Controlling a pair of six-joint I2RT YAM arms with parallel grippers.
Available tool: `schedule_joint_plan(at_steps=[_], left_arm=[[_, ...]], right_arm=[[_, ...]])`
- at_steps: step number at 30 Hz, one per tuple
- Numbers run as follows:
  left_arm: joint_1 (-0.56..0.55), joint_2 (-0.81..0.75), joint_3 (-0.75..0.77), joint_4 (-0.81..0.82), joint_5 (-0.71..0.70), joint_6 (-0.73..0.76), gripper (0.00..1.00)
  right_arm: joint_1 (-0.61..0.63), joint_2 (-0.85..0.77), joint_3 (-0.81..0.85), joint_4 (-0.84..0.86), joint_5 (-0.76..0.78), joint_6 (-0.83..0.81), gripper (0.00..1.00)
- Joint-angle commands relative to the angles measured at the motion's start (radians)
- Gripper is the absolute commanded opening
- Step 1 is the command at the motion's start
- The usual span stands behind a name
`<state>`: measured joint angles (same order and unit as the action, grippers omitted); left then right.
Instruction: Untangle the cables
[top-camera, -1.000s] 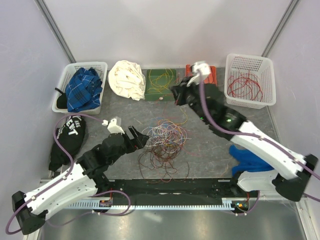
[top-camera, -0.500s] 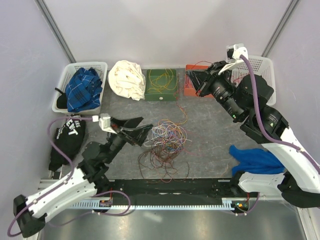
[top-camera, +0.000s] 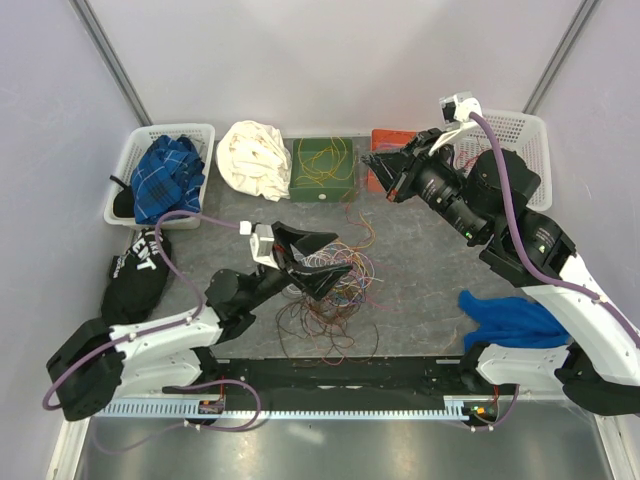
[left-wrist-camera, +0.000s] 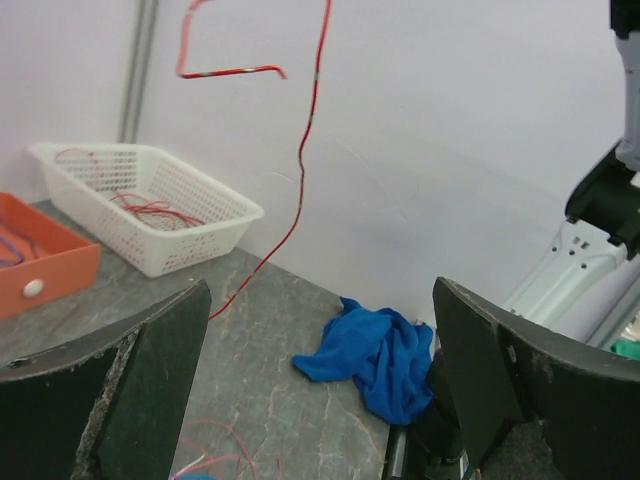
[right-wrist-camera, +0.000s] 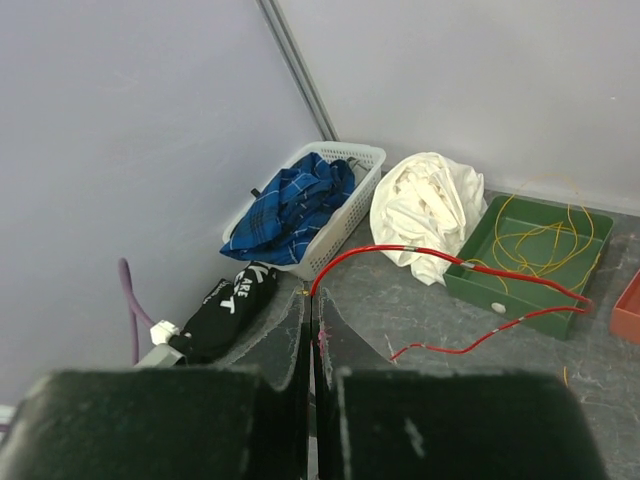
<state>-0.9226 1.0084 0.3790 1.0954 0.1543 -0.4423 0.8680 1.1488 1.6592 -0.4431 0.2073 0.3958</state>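
Right end effector (right-wrist-camera: 310, 300) pinches a red cable (right-wrist-camera: 428, 250) aloft; left end effector (top-camera: 344, 255) gapes over the tangle (top-camera: 335, 302).

Bright, even, diffuse light from overhead, faintly lavender on the walls (top-camera: 330, 60). Shadows on the worktop (top-camera: 420, 290) are soft and weak. The metal strip (top-camera: 330, 450) at 6 o'clock shows dull glare. In the wrist views, the left fingers (left-wrist-camera: 150, 390) and right fingers (right-wrist-camera: 283, 340) at 6 o'clock look dark and slightly blurred; backgrounds are sharp.
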Motion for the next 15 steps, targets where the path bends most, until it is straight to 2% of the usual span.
schedule_joint_plan(at_steps=[1,12,15], left_arm=[[-0.01,0.113,0.055,0.253,0.083,0.062,1.0],[-0.013,0.49,0.236,0.435,0.05,0.093,1.0],[-0.012,0.535,0.3,0.432,0.042,0.091,0.89]], right_arm=[[0.002,-0.008,-0.004,0.003,-0.031,0.017,0.0],[0.002,-0.02,-0.019,0.004,-0.091,0.063,0.0],[0.002,-0.034,-0.033,0.004,-0.095,0.074,0.0]])
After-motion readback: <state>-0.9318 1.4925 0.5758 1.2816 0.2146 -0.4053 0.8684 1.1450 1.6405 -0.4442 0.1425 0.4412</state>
